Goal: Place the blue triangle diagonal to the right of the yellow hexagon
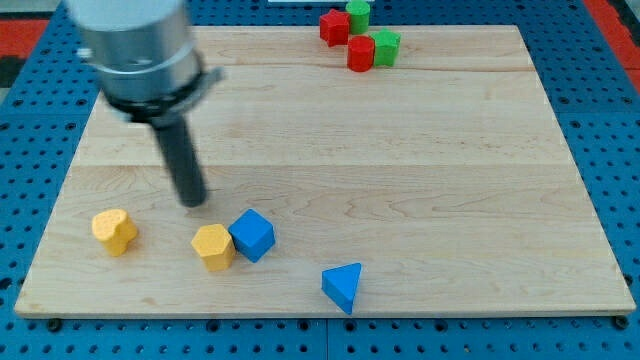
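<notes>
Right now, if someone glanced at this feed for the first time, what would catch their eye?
First the big grey arm at the view's upper left, with my tip resting on the wooden board just above the yellow hexagon and the blue cube touching it. Next, the blue triangle alone near the bottom edge, then the red and green blocks bunched at the view's top.

The surface (400, 160) is pale wood, smooth, with visible grain and plank seams. The blue triangle (343, 286) and yellow hexagon (213, 246), both below my tip (194, 203), look matt and painted. The rod is dark and matt, under a brushed-metal housing (135, 45).
</notes>
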